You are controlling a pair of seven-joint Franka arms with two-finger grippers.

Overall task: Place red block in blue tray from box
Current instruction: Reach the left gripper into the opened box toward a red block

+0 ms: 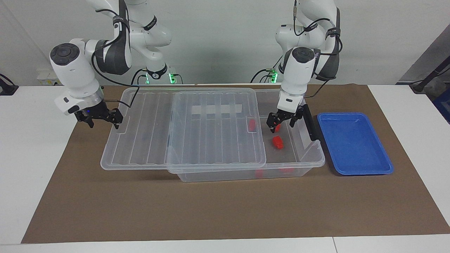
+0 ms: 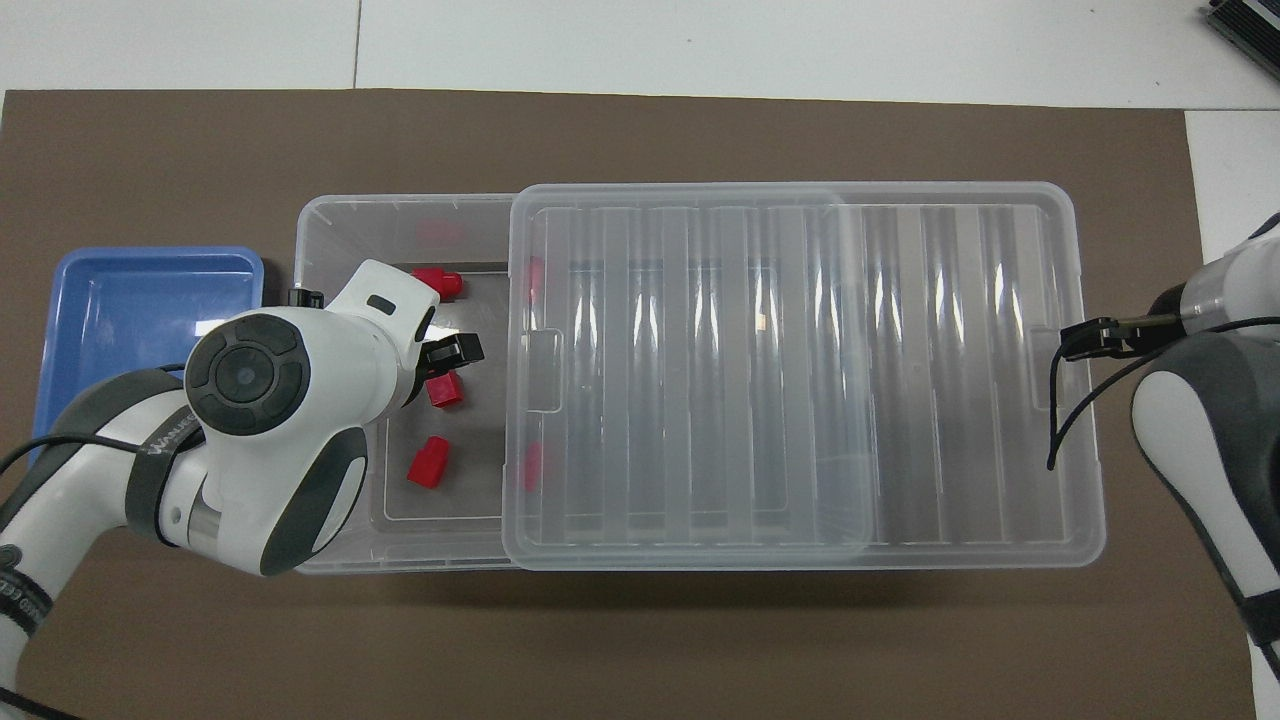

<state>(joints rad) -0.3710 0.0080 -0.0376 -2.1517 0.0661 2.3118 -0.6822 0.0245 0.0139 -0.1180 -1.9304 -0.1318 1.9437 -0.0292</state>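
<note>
Left gripper (image 1: 280, 123) is over the box (image 1: 302, 160), jaws wide, above a red block (image 2: 443, 390) on the floor, not clamped. The lid (image 1: 214, 130) covers most of the box, leaving a narrow uncovered strip. Right gripper (image 1: 102, 117) waits open at the lid's overhanging edge. The blue tray (image 1: 355, 144) sits just beside the box.

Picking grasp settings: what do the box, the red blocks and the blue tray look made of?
Large clear storage box: thin transparent plastic, glossy; its contents show through and the ribbed lid glints. Small red block: apparently hard opaque plastic, moulded shape. Shallow blue tray: opaque plastic, slight sheen, moulded rim with rounded corners.
</note>
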